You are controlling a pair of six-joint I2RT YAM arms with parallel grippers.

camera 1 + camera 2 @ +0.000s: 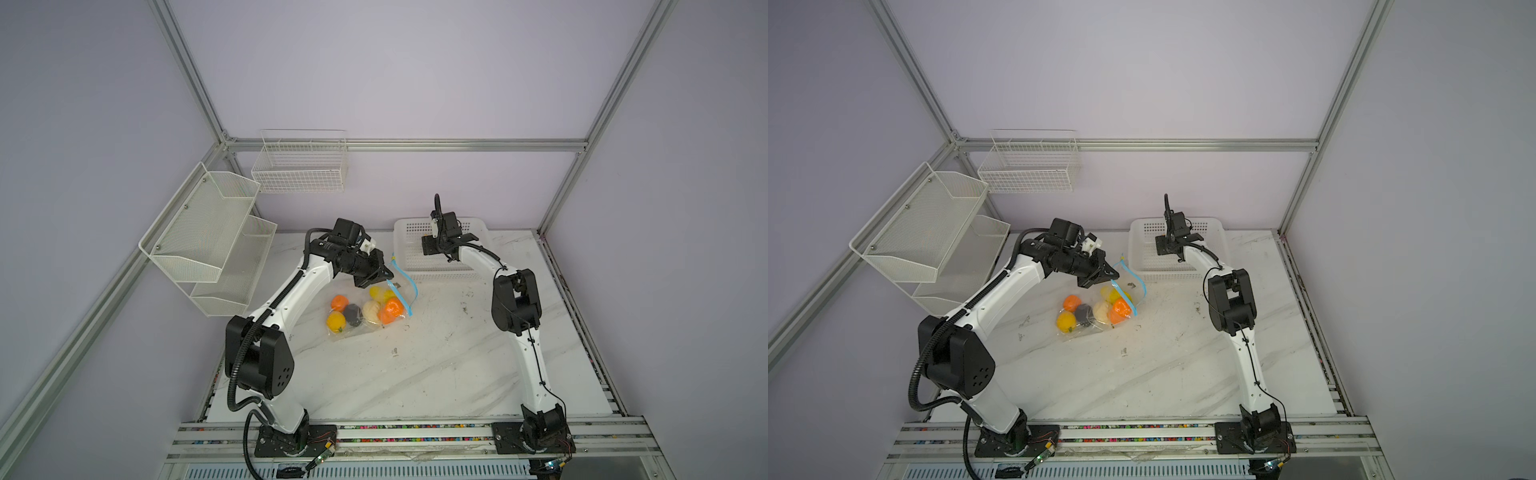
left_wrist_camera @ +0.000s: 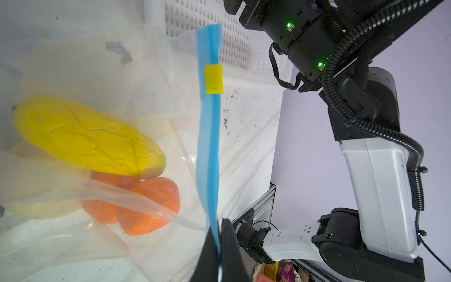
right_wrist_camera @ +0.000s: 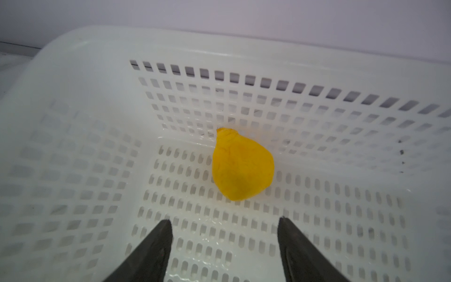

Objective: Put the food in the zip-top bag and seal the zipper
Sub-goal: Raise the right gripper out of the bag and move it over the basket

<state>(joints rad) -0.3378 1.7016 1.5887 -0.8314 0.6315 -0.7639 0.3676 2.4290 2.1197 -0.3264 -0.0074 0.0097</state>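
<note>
My left claw (image 2: 219,229) is pinched fully shut on the zipper (image 2: 210,146), the thin light-blue strip along the mouth of the zip-top bag (image 1: 345,332). My two black fingers grip one end of it, and the small yellow tab (image 2: 214,79) sits farther along the strip, clear of them. In both top views the bag lies on the marble tabletop (image 1: 436,365) a little left of the middle. Its mouth edge is lifted at the bag's one o'clock corner where I hold it, and the two blue lips stand apart.

Inside the bag, a tangerine (image 1: 340,302) sits at ten o'clock, a yellow fruit (image 1: 336,321) at eight, and the dark grey-black lump (image 1: 353,313) and the cream-white bulb (image 1: 370,311) lie in the middle. More tangerines (image 2: 151,207) press against the zipper side at three o'clock. The long yellow piece (image 2: 90,139) lies just above them, toward my claw.

My right claw (image 3: 224,221) hangs wide open with nothing in it, over the white perforated basket (image 3: 97,73). The basket stands at two o'clock from the bag, against the back wall. The other yellow fruit (image 3: 241,166) rests alone on the basket floor, just ahead of my spread fingers and untouched by them.
</note>
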